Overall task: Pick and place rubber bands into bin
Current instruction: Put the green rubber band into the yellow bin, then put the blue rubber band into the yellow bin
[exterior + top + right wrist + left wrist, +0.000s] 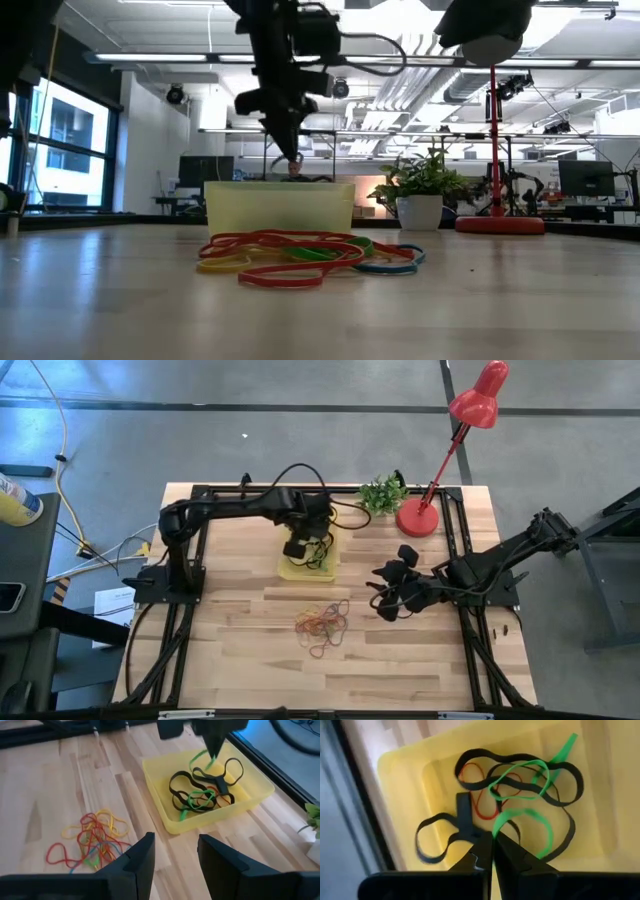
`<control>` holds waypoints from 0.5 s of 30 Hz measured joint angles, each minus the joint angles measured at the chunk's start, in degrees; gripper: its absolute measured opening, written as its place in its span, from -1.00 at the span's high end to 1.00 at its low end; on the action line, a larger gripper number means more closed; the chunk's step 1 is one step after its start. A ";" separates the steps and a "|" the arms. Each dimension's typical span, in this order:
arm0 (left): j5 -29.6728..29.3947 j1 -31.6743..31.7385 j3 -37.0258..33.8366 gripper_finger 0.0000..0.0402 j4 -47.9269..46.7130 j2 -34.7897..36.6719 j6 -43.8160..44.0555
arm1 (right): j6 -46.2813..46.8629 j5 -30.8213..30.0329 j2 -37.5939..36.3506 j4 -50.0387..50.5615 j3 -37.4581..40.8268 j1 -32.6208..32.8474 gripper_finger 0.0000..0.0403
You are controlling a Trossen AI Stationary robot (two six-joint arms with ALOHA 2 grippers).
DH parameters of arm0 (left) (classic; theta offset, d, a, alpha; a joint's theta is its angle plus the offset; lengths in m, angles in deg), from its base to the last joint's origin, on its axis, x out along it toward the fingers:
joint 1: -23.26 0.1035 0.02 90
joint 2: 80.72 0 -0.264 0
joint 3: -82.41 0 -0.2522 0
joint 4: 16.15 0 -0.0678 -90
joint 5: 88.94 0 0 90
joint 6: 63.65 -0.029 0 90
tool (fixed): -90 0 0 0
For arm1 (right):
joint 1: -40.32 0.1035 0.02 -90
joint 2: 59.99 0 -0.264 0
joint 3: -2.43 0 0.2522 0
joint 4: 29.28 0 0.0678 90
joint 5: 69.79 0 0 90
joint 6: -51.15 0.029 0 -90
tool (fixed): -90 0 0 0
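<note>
The left arm is reaching from its base at the table's left side toward the yellow bin [309, 560], which serves as the landmark here. The left gripper [492, 851] is hanging directly over the bin, its two fingers pressed together and pinching a green rubber band [535, 820] that is dangling down into the tray. In the low view the same gripper [290, 160] is pointing straight down just above the bin's rim [280, 205].

Inside the bin, several bands are lying tangled on the floor: wide black loops [520, 775], a thin red loop [480, 790] and another green band [200, 799]. From the right wrist view the green band is trailing from the closed fingers [212, 745] down over the bin's contents.

On the bare wood just in front of the bin, a loose pile of rubber bands [322, 624] is sitting, mostly red, orange and yellow with touches of green and blue [95, 840]; in the low view the pile [300, 255] is lying between the camera and the bin.

Behind and to the right of the bin, a small potted plant [382, 493] is standing, and just right of it the red desk lamp [417, 518].

To the right of the bin and well apart from it, the right gripper [392, 592] is hovering above the table, its fingers [137, 857] standing partly apart and holding nothing.
</note>
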 joint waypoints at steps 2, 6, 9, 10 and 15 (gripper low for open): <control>0.80 0.31 0.00 0.99 0.66 -0.84 -0.49 | 0.04 -0.12 0.00 -1.01 0.00 0.00 0.31; -0.17 0.23 0.00 0.92 0.58 -1.87 -1.80 | 0.05 -0.42 0.00 -2.57 0.00 -0.02 0.31; -0.20 0.16 0.00 0.81 0.59 -1.85 -3.84 | 0.04 -1.32 0.00 -3.69 0.00 -0.02 0.31; -0.20 0.16 0.00 0.76 0.57 -1.85 -3.97 | 0.04 -1.63 0.00 -3.88 0.00 -0.02 0.31; 0.06 0.16 0.00 0.46 -0.25 -1.85 -4.17 | 0.02 -1.99 0.00 -4.77 0.00 -0.33 0.31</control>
